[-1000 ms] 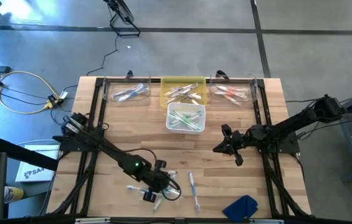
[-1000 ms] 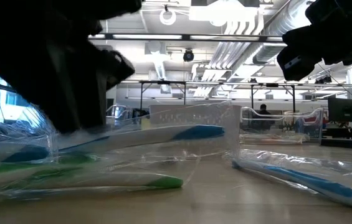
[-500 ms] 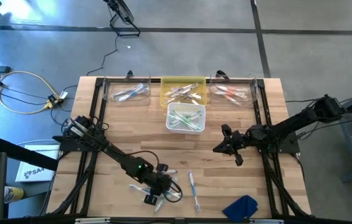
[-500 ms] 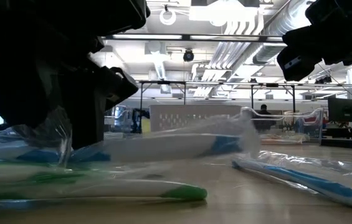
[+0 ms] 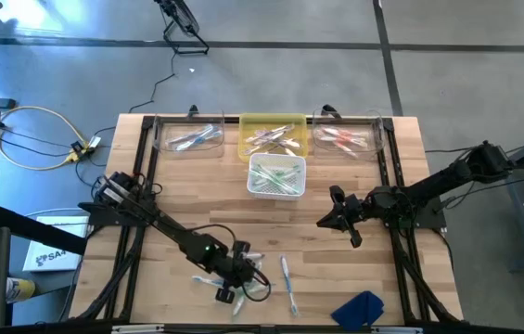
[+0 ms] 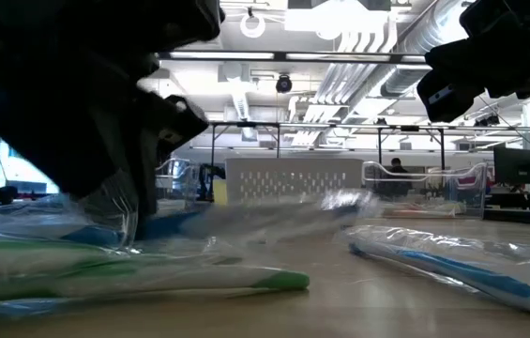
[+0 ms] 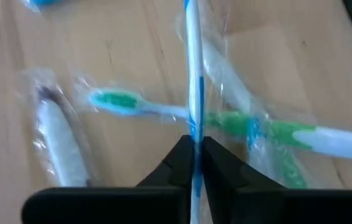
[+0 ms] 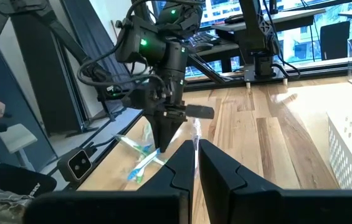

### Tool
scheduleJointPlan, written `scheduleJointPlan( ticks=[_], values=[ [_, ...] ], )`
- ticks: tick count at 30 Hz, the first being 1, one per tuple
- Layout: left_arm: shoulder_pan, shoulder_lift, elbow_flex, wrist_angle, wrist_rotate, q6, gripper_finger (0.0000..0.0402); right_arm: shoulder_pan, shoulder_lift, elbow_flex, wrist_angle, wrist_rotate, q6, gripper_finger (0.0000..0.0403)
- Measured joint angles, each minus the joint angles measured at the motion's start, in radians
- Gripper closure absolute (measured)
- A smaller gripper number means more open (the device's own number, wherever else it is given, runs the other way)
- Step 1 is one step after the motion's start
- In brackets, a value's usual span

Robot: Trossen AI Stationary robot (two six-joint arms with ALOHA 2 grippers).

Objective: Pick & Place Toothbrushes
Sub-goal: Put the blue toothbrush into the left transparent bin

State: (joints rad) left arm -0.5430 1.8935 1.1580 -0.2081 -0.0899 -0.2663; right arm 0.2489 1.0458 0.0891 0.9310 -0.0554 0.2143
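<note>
Several wrapped toothbrushes lie in a small pile (image 5: 234,278) near the table's front edge, left of centre. My left gripper (image 5: 240,276) slants down into the pile and is shut on a blue-and-white toothbrush (image 7: 192,74). That brush crosses over a green one (image 7: 269,130), which lies across another wrapped one (image 7: 57,134). A further blue toothbrush (image 5: 287,276) lies alone to the right. My right gripper (image 5: 322,223) hovers shut above the table's right half, holding nothing. My left gripper pinches the blue-and-white toothbrush, still in its clear wrapper, between its two fingers at the blue-striped stretch of the handle (image 7: 193,127). The fingers slant down from the table's far left. The brush runs on ahead between them, over the green brush.
Along the far edge stand a clear bin (image 5: 190,137), a yellow bin (image 5: 274,122) and another clear bin (image 5: 347,137), each with toothbrushes, and a white basket (image 5: 277,176) in front of the yellow one. A blue cloth (image 5: 359,311) lies at the near right.
My left gripper has sunk a little into the pile and taken hold of the blue-and-white toothbrush. That brush lay still and level in the low view. It has since swung and shows blurred, and the wrappers around it have shifted.
</note>
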Motion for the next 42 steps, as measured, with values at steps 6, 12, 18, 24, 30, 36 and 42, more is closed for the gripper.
scheduleJointPlan(
  ticks=[6,12,18,24,30,36,42],
  values=[
    [0.008,-0.044,0.0,-0.008,-0.024,0.039,0.0387,0.0,0.0,0.0,0.0,-0.002,0.0,0.0388],
    [0.037,-0.136,0.0,-0.011,-0.07,0.106,0.0389,0.0,0.0,0.001,0.0,-0.008,0.002,0.0388],
    [0.086,-0.22,0.073,-0.168,-0.103,0.208,0.0392,0.0,0.0,0.001,0.0,-0.064,0.003,0.0388],
    [0.188,-0.266,0.215,-0.536,-0.154,0.264,0.0392,0.0,0.0,0.001,0.017,-0.073,-0.004,0.0388],
    [0.357,-0.289,0.343,-0.827,-0.162,0.339,0.0393,0.0,0.0,0.001,0.017,-0.044,-0.036,0.0388],
    [0.564,-0.309,0.395,-0.956,-0.187,0.482,0.0393,0.0,0.0,0.001,0.007,-0.047,-0.036,0.0388],
    [0.81,-0.339,0.344,-1.062,-0.194,0.526,0.0393,0.0,0.0,0.001,0.001,-0.047,-0.005,0.0388]
  ],
)
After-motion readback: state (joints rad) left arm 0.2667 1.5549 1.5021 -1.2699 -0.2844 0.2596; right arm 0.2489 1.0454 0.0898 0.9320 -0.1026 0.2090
